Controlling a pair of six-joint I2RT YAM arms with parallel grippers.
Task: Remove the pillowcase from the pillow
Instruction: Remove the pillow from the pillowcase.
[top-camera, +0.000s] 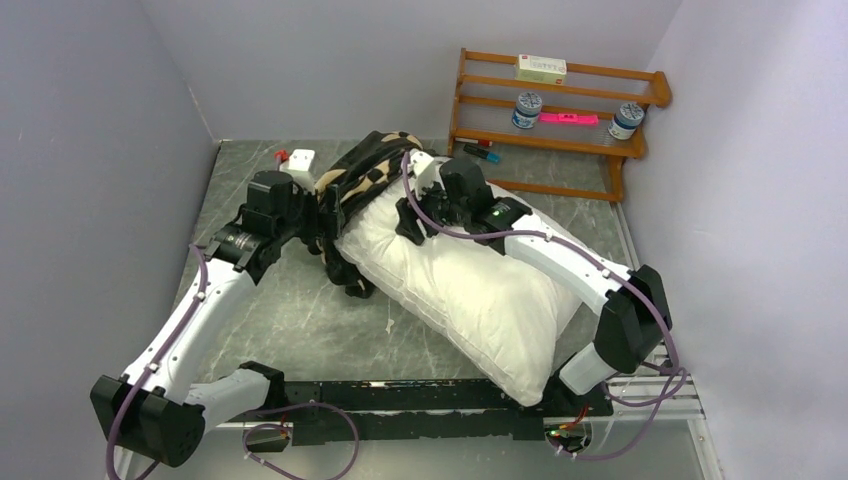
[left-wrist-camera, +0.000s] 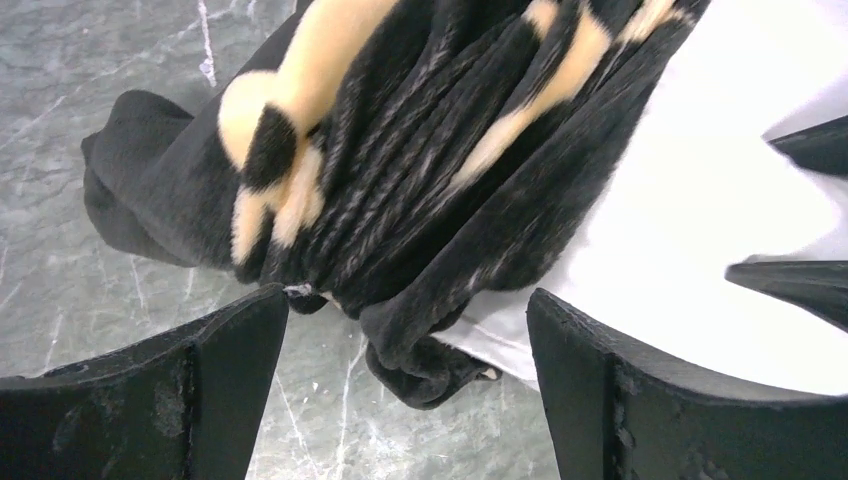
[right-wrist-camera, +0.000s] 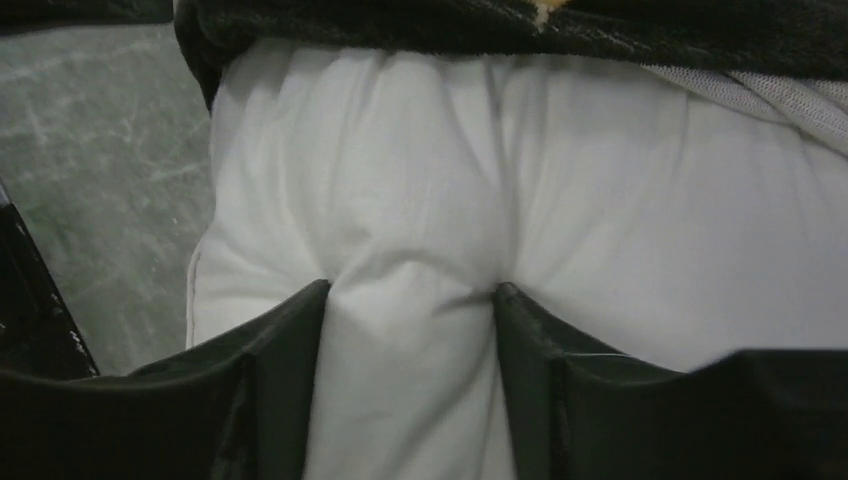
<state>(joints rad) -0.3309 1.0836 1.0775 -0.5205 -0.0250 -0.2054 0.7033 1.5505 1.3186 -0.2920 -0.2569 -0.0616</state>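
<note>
Lying slantwise on the grey marbled table (top-camera: 260, 310): the pillow (top-camera: 480, 300), white and plump, mostly bare, near corner reaching the black rail (top-camera: 420, 395) at the table's near edge. Bunched over its far end only: the pillowcase (top-camera: 365, 170), black plush with tan motifs, gathered into tight ridges, one loose fold spilling onto the table at the pillow's left side.

Left claw (left-wrist-camera: 407, 310): fingers (left-wrist-camera: 200, 390) wide apart, straddling the lower edge of that bunched fabric, gripping nothing.

Right claw (right-wrist-camera: 410, 295): pressed down into the bare pillow just below the pillowcase's hem, drawn in on a raised ridge of white cloth, closing on it.

Against the back wall, a wooden rack (top-camera: 560, 120) with a small box (top-camera: 540, 68), two jars (top-camera: 527, 108) and a pink strip (top-camera: 568, 118).
</note>
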